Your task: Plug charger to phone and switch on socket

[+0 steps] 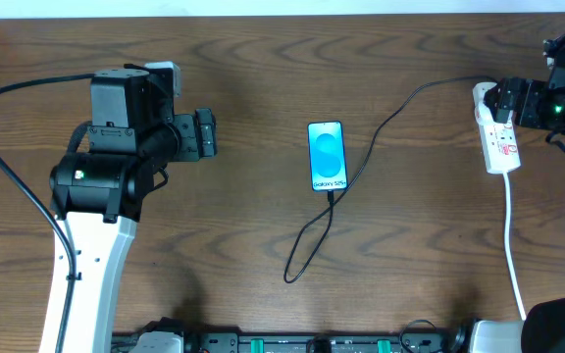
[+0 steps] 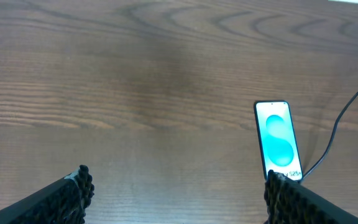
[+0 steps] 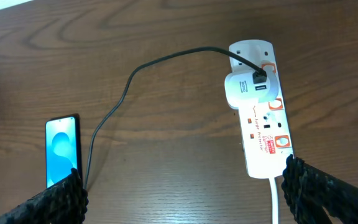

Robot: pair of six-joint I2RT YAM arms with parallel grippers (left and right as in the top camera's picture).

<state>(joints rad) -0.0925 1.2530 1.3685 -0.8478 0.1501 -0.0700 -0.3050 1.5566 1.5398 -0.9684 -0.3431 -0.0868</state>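
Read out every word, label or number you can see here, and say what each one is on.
"Galaxy S25+": low on the blue-and-white screen of the slim black-framed phone.
Red lettering along the white elongated power strip: too small and blurred to read.
Dark marks on the white plug adapter in it: unreadable.

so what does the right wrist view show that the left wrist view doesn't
Only the right wrist view: the socket, its white plug, and the charger running into that plug.
Only the left wrist view: the lettering at the near end of the phone.
Both: the lit phone, a piece of the charger beside it, the wood table, and open fingers at the bottom corners, of the left gripper or the right gripper.
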